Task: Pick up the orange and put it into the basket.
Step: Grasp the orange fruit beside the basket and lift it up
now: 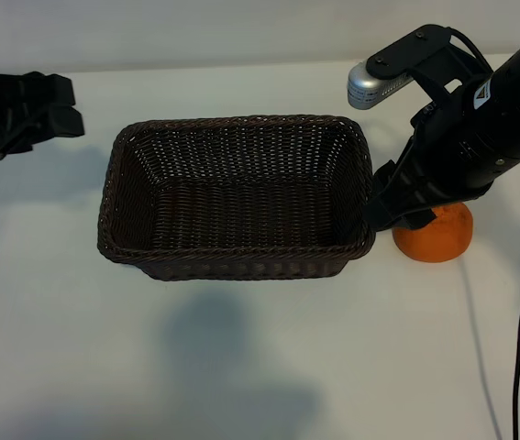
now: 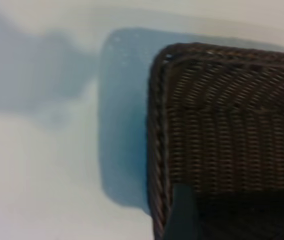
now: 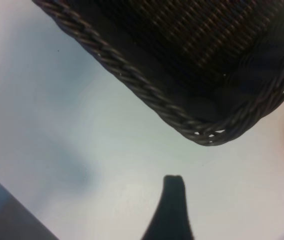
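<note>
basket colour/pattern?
Dark brown woven wicker basket, braided rim; shows best in the exterior view.

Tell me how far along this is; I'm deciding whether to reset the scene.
Nothing is done yet: the basket holds no fruit, and the orange sits on the table beside the basket's right end. In hand: the right end effector, open, hangs over the orange without gripping it. The left end effector waits at the far left. Grasping, lifting and dropping in remain.

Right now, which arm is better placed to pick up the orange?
The right. Its gripper hangs open right beside the orange, which lies on the table at the basket's right end. The left gripper waits beyond the basket's far left corner.
</note>
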Motion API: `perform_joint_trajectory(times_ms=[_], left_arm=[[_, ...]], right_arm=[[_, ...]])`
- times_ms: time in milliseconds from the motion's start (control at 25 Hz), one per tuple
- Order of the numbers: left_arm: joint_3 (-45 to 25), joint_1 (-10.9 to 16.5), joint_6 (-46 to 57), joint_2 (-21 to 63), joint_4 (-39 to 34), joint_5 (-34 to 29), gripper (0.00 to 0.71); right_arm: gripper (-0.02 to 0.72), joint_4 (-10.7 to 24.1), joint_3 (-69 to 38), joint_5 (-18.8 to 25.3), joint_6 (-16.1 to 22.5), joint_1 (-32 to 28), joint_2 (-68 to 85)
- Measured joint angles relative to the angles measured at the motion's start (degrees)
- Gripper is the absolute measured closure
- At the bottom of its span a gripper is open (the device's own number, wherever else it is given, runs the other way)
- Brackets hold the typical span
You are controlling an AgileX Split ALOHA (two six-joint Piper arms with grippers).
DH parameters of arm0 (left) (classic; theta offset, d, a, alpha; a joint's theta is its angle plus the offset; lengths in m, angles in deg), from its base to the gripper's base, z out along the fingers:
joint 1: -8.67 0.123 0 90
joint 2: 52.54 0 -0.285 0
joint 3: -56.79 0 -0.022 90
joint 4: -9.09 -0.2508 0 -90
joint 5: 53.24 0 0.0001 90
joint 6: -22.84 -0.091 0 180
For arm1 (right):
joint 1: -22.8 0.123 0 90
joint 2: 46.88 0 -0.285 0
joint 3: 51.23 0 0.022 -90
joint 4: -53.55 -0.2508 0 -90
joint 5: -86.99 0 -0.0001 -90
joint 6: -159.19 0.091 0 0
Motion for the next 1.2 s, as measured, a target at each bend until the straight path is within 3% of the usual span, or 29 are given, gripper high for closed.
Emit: perform_joint_trajectory(times_ms=[200,320,560,720,880,1200], left_arm=[[0.08,0.0,-1.49,-2.99,1.56,-0.78,0.114],[0.08,0.0,-1.88,-3.71,1.56,-0.78,0.114],[0.08,0.0,-1.88,-3.71,1.56,-0.28,0.114],[0.08,0.0,-1.88,-3.71,1.56,0.13,0.114],[0.08,0.0,-1.88,-3.71,1.58,0.52,0.114],[0.08,0.0,-1.88,-3.71,1.58,0.52,0.114]], right_arm=[[0.109,0.34,0.0,-0.16,0.99,0.0,0.0],[0.109,3.09,0.0,-1.1,2.62,0.0,0.0],[0.106,13.86,0.0,-6.04,11.31,0.0,-0.06],[0.102,20.24,0.0,-6.97,15.57,0.0,-1.57],[0.102,22.08,0.0,-7.77,18.83,0.0,-5.7],[0.105,27.08,0.0,-9.72,30.52,0.0,-11.79]])
